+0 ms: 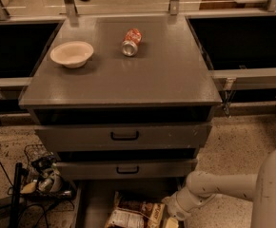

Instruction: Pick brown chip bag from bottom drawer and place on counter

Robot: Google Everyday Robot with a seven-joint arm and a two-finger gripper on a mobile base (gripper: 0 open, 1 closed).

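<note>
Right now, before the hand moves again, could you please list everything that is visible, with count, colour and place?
counter: one, dark grey, top of the cabinet
bowl: one, cream, left side of the counter
soda can: one, red, lying on its side near the back middle of the counter
upper drawers: two, grey with black handles, shut, under the counter
bottom drawer: one, grey, pulled open at floor level
chip bag: one, brown with a white label, lying in the bottom drawer
cables: a tangle, dark, on the floor left of the cabinet
floor: speckled beige
arm: one, white, reaching in from the right
hand: one, pale, at the lower edge, beside the chip bag
</note>
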